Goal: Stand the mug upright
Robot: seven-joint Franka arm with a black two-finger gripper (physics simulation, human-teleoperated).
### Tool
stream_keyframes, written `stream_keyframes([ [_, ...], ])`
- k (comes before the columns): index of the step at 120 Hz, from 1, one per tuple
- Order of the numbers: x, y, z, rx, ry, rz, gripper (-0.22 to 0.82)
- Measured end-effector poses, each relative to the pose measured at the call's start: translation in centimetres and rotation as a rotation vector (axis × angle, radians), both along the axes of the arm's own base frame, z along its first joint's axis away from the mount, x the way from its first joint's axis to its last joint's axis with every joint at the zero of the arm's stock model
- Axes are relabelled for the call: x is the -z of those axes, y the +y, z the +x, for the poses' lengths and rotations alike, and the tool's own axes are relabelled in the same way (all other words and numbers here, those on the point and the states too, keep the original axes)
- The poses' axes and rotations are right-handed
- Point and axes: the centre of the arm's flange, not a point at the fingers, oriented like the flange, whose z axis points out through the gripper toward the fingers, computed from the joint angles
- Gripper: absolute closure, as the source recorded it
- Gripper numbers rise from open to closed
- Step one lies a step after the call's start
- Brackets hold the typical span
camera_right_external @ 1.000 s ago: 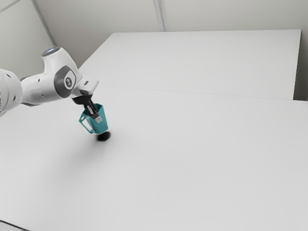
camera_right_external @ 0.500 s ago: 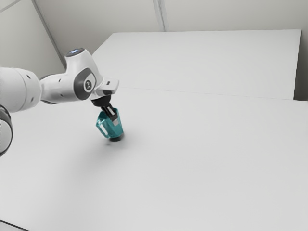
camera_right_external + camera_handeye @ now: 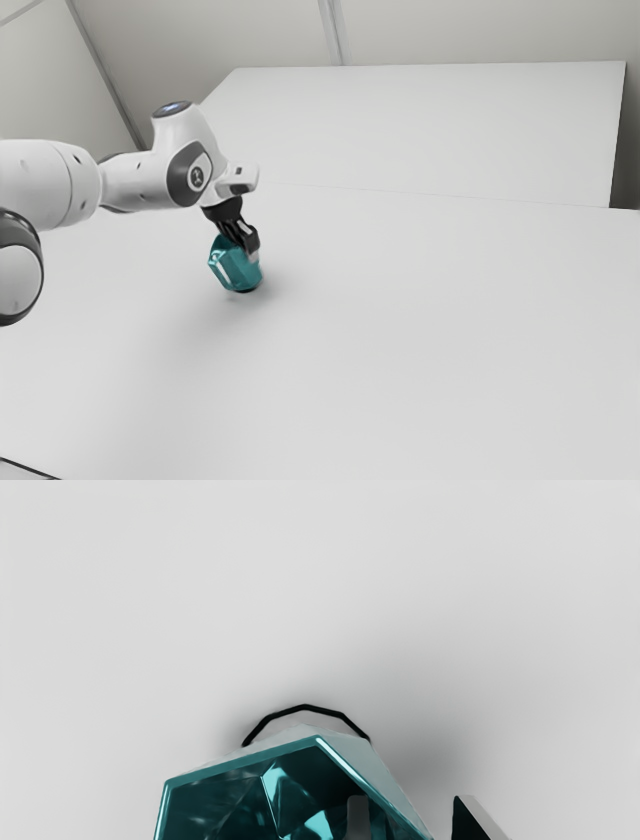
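Observation:
My gripper is over the rim of the teal faceted mug in the exterior view. The mug's opening faces up and its dark base is down at the tabletop, with a slight lean; full contact cannot be made out. Its handle points to the exterior view's left. Seen from the wrist, the gripper stands open astride the mug's wall: one finger inside the mug, the other outside, with a visible gap between the outer finger and the wall. The base's black edge shows beyond the rim.
The white tabletop stretches around the mug. Behind it rises a white panel or second surface. A dark line shows at the exterior view's lower left corner.
My hand and the mug have moved to the exterior view's right and slightly down, bringing the mug's base to the table. The fingers have spread from its wall.

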Motion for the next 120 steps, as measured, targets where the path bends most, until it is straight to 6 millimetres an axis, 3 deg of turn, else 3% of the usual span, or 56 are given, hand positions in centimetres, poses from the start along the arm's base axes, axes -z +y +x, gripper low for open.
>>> stream_keyframes([
  [12, -0.3, -0.2, 0.2, -0.013, 0.004, -0.004, 0.28],
  [25, -1.2, -0.6, 0.7, -0.022, -0.005, -0.005, 0.17],
  [64, -5.3, -1.4, 2.4, -0.039, -0.067, -0.008, 0.04],
  [73, -7.9, -0.4, 1.8, -0.061, -0.089, -0.009, 0.03],
  [90, -15.0, 2.5, -0.8, -0.107, -0.136, -0.008, 0.01],
  [110, -22.3, 3.9, -2.8, -0.110, -0.151, 0.025, 0.01],
  [120, -24.2, 4.2, -3.3, -0.100, -0.134, 0.050, 0.00],
])
